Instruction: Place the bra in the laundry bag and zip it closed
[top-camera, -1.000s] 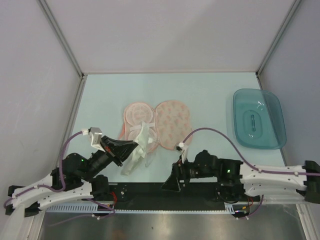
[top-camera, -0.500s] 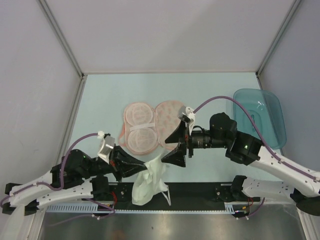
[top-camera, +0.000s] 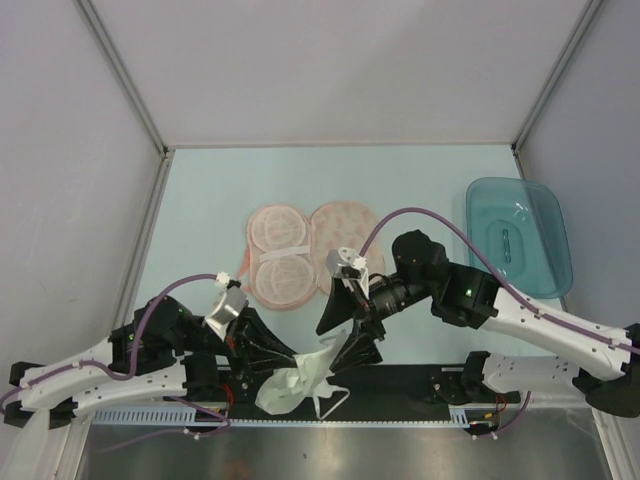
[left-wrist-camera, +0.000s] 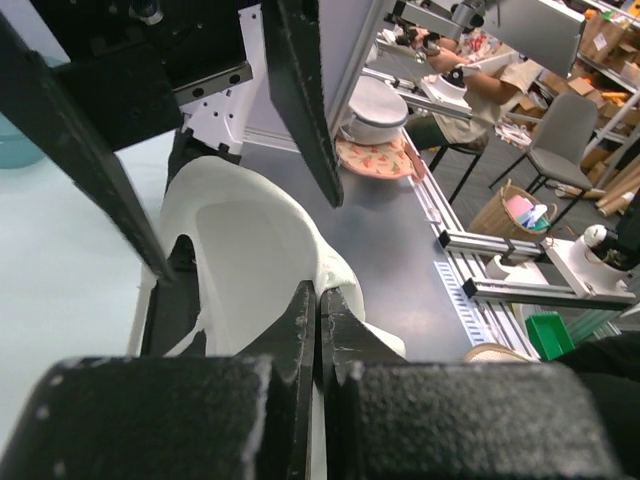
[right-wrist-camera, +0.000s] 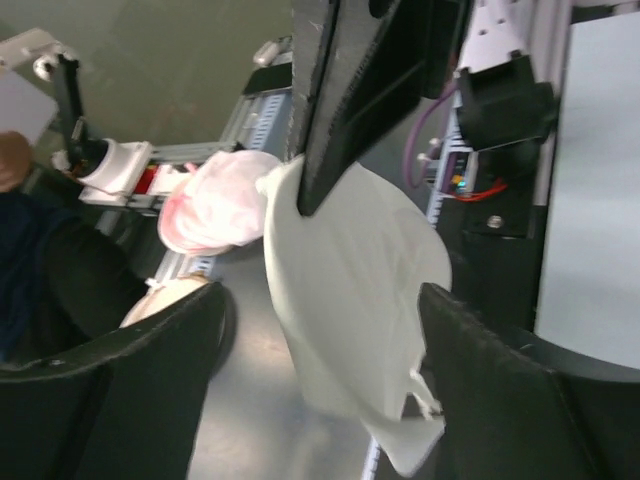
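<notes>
At the near edge of the worktop (top-camera: 420, 185), my left gripper (top-camera: 268, 352) is pinched tight on the bra (top-camera: 298, 378), holding it over the black strip (top-camera: 400, 378) so it can't slip away. My right gripper (top-camera: 345, 328) has its fingers wide apart around a cup, I think to take the other side. The bag (top-camera: 300, 255) lies open and flat in the middle, waiting, well apart from the bra. A teal tray (top-camera: 518, 240) sits by the right edge. The top is smooth and pale green, with grey walls (top-camera: 330, 70); beyond is a workshop with chairs (left-wrist-camera: 565, 120).
</notes>
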